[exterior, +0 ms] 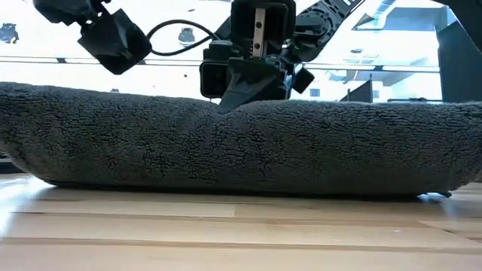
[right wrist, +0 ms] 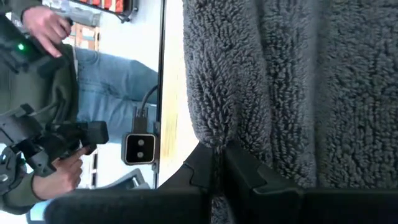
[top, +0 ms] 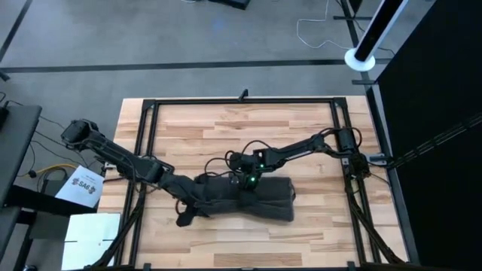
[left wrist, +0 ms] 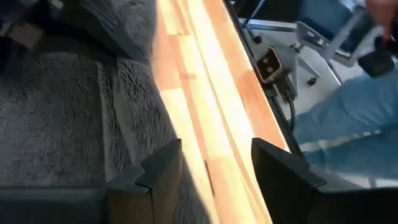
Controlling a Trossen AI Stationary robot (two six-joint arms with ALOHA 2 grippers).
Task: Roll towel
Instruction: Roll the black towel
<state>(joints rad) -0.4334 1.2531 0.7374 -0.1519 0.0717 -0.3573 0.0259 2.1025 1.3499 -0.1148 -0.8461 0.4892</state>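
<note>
Lying bundled on the counter [top: 226,120], the towel [top: 248,197] is pinned at its top edge by the right pincer [right wrist: 219,163], closed on a fold to steady it. The left pincer [left wrist: 214,171] gapes empty at the towel's left end.

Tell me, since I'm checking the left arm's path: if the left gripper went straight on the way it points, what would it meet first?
Probably bare wooden table: the left gripper has open fingers, with the towel edge just beside one finger. Farther on comes the table's black frame; depth is unclear.
</note>
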